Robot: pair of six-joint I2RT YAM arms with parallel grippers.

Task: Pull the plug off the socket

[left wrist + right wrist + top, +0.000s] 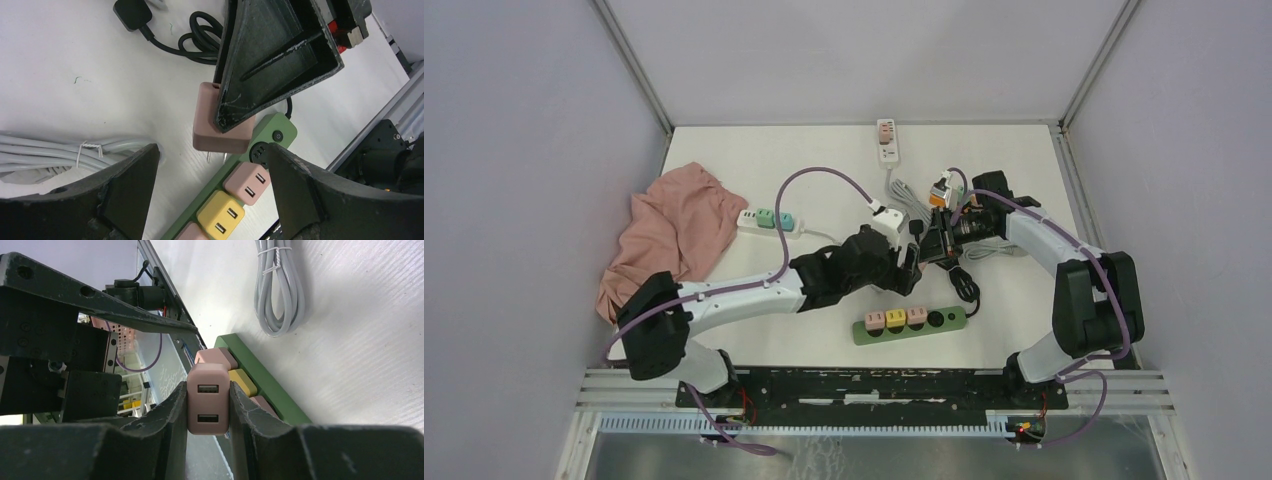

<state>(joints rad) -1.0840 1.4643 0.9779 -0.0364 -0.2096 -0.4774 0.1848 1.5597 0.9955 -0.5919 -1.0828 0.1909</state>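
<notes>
A green power strip (954,320) lies near the front edge and carries a pink (875,320), a yellow (896,318) and a pink plug (916,316). Its round socket (260,151) by the switch stands empty. My right gripper (208,387) is shut on a pink USB plug (208,407). In the left wrist view this plug (220,140) hangs well above the table, its prongs bare. My left gripper (212,152) is open and hovers behind the strip, at the plug in my right gripper, touching nothing. In the top view both grippers, left (911,268) and right (934,245), meet behind the strip.
A pink cloth (669,235) lies at the left. A white strip with green plugs (769,220) lies beside it, another white strip (886,140) at the back. A grey coiled cable (909,200) and a black cable (962,285) lie by the grippers.
</notes>
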